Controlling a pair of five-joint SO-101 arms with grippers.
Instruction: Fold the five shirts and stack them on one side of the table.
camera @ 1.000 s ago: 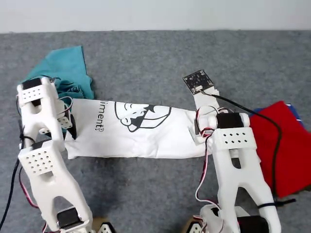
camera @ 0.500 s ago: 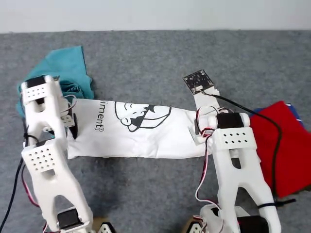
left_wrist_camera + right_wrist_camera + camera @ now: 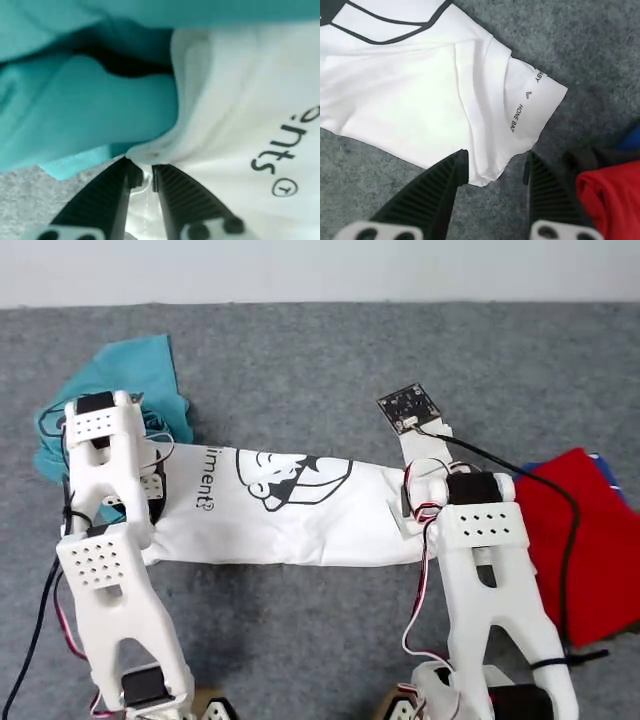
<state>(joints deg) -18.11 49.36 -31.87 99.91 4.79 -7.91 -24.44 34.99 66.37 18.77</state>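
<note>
A white shirt point(image 3: 290, 505) with a black print lies as a long folded strip across the middle of the grey table. My left gripper point(image 3: 142, 172) is shut on its left end, white cloth pinched between the black fingers point(image 3: 107, 197), right beside a crumpled teal shirt point(image 3: 75, 115). In the high view that arm's wrist point(image 3: 105, 455) covers the spot. My right gripper point(image 3: 496, 155) hangs open over the strip's right corner point(image 3: 520, 115), one finger on each side, not closed on it.
The teal shirt point(image 3: 140, 380) lies bunched at the far left. A red shirt point(image 3: 585, 540) lies at the right edge with a bit of blue cloth point(image 3: 603, 466) under it. Grey carpet point(image 3: 300, 360) stretches behind the strip.
The left arm has shifted rightward and a little away, and the white shirt's left edge has crept right with it. The right arm has kept still.
</note>
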